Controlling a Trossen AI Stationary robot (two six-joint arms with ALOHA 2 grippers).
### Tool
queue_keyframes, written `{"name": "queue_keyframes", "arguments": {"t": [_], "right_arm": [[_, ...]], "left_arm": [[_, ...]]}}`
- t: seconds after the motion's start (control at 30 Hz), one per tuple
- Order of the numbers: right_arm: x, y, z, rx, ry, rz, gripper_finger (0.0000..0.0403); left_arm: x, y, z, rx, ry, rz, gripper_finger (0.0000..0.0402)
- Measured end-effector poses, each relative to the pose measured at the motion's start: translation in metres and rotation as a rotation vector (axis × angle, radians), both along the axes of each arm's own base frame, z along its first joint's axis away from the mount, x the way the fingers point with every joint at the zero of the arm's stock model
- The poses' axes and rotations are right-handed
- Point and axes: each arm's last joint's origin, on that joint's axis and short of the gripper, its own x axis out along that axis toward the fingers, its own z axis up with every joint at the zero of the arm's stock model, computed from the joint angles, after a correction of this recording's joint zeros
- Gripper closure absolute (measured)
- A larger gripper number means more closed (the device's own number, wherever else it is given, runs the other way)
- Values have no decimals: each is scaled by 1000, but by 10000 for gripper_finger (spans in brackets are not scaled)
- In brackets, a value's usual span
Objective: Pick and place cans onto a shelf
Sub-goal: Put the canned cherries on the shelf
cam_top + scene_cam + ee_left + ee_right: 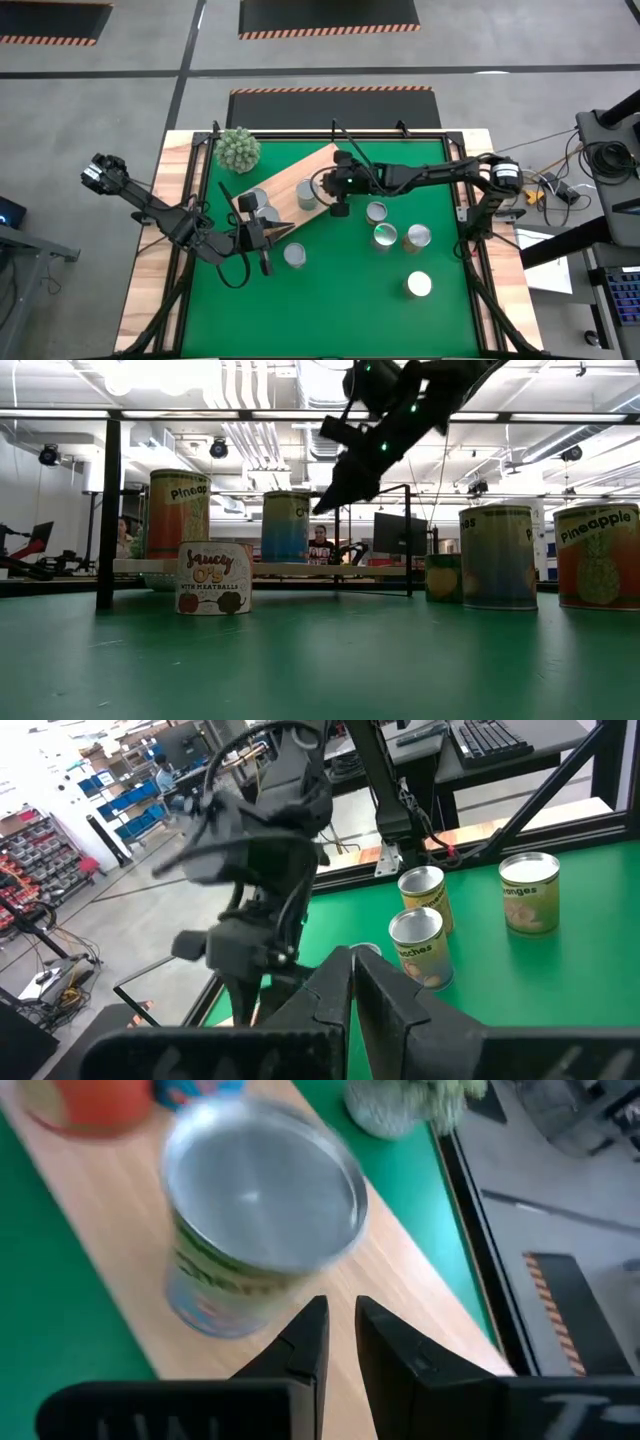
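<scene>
Reading "Saucy O's with meatballs" on one can [213,578] — "Pineapple" on another [597,556]; both grippers [352,982] [338,1335] clenched, empty.

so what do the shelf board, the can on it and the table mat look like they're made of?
Shelf: light wood-grain board, matte; could be laminate rather than solid wood. Can on it: metal, judging by the shiny silver lid with a raised rim; sides carry a printed label, likely paper. Table mat: flat green sheet without glare, maybe felt or rubber, hard to tell.
</scene>
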Motion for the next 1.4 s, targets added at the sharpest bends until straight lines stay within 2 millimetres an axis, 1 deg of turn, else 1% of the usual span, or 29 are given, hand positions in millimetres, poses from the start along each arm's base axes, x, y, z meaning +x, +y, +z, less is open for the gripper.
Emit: {"name": "queue_keyframes", "arguments": {"t": [0.27, 0.47, 0.53, 0.63, 0.8, 0.93, 1.1, 1.17, 1.23, 1.4], "right_arm": [[-1, 10, -3, 120, 21, 150, 360], [-3, 16, 4, 119, 12, 168, 360], [-7, 16, 10, 115, 5, 163, 360], [-10, 16, 27, 105, -37, 162, 360], [-7, 13, 41, 85, -107, 166, 360], [0, 7, 39, 53, -155, 164, 360], [7, 3, 22, 58, -112, 160, 360], [7, 2, 20, 65, -99, 155, 360], [7, 3, 19, 81, -96, 146, 360], [4, 12, 23, 134, -95, 136, 360]], "left_arm": [[0, 0, 0, -1, -1, 0, 401], [0, 0, 0, -1, -1, 0, 401], [0, 0, 0, -1, -2, 0, 401], [0, 0, 0, -2, -3, 0, 401], [0, 0, 0, 2, -2, 1, 401], [1, 1, 1, 1, -6, 3, 401], [1, 1, 1, 0, -8, 3, 401], [1, 1, 1, 0, -8, 3, 401], [1, 1, 1, 0, -8, 3, 401], [1, 1, 1, 0, -7, 2, 401]]}}
